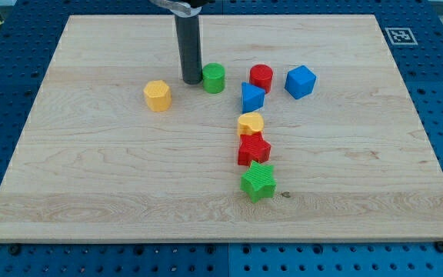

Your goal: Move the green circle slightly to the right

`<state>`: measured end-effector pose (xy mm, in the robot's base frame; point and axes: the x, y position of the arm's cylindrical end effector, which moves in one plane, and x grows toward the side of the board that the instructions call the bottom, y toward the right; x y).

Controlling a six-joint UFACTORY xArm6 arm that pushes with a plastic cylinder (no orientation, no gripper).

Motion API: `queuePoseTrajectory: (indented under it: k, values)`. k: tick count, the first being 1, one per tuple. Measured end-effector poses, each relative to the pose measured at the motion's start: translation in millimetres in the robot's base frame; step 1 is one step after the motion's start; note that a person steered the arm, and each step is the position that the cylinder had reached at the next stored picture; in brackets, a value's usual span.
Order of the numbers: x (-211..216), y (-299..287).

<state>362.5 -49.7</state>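
The green circle is a short green cylinder in the upper middle of the wooden board. My tip stands right at its left side, touching or nearly touching it. The dark rod rises from there to the view's top. To the green circle's right sit a red cylinder and a blue triangle.
A blue cube lies right of the red cylinder. A yellow hexagon lies left of my tip. Below the blue triangle a column holds a yellow heart-like block, a red star and a green star.
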Motion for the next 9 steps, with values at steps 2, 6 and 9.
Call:
queuePoseTrajectory:
  k: [2,6,9]
  values:
    - [0,4]
    - [-1,15]
    - [-1,-13]
